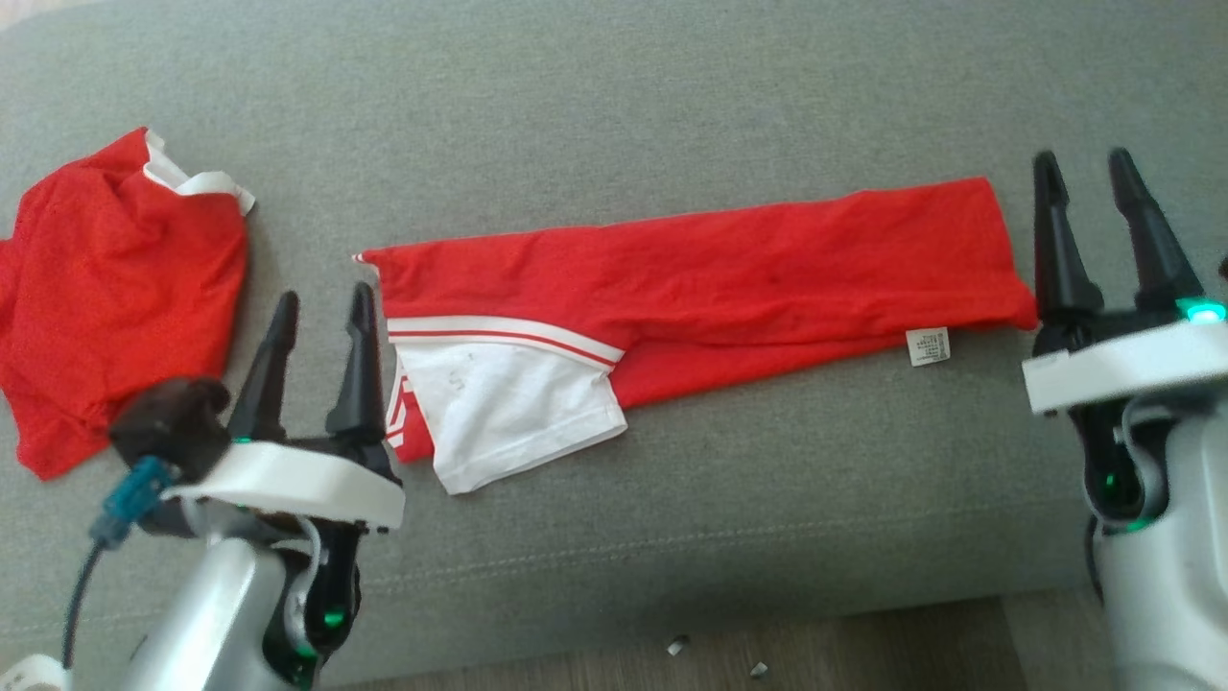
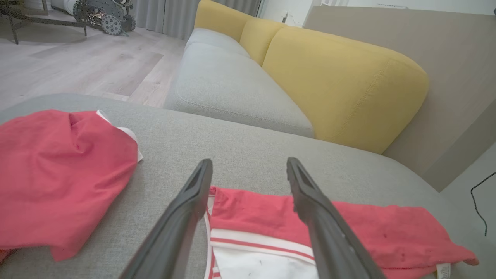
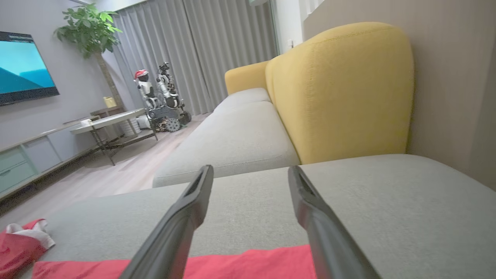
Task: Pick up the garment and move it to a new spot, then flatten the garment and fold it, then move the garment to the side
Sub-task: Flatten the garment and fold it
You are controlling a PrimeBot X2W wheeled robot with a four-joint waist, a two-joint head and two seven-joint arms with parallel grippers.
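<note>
The garment (image 1: 691,278), red with a white sleeve (image 1: 508,408) and white striped trim, lies folded into a long narrow strip across the grey cushion (image 1: 614,115). It runs left to right in the head view and rises slightly toward its right end. A small white tag (image 1: 928,346) sticks out of its lower edge near that end.

The left gripper (image 1: 324,299) stands at the strip's left end with its fingers spread and nothing between them. The inner finger crosses the striped edge in the head view, and whether it touches the cloth cannot be told. In the left wrist view the garment's corner lies between the two fingers.

The right gripper (image 1: 1084,163) stands just past the right end, its fingers likewise apart and empty. Its nearer finger is right beside the cloth's edge.

A second red garment (image 1: 115,288) lies crumpled to the left of the left gripper, with bare cushion between it and the strip. Behind the strip the cushion is bare and wide as far as the yellow backrest (image 2: 341,85). In front, a narrower band of grey runs to the cushion's front edge, and below that edge is wooden floor (image 1: 863,643).
</note>
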